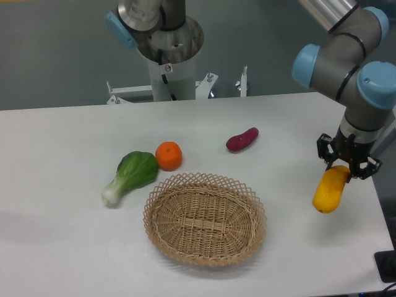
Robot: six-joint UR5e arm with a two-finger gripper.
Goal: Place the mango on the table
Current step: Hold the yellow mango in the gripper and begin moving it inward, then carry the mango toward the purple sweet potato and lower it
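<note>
Nearest the camera, a woven wicker basket (205,219) sits on the white table (55,241), its oval bowl facing up. Just past it to the left lies a green leafy vegetable (132,174), pale stem pointing toward the front-left, and a round orange (168,155) rests right beside its leaves. At the right edge of the tabletop, the gripper (346,167) of the single arm points straight down with its 2 black fingers clamped on the upper end of the mango (330,189). The yellow-orange fruit hangs tilted from that grip, its lower end slanting down and to the left, close to the table's right edge; from this angle it is hard to say whether the tip touches the surface or hangs just above it. Farther back, toward the middle of the table, a purple sweet potato (242,139) lies on its side, well apart from both the basket and the mango. Beyond the far edge stands a white pedestal (170,59) carrying the base of the arm, whose grey links and blue joint caps (308,65) reach across the upper right.
</note>
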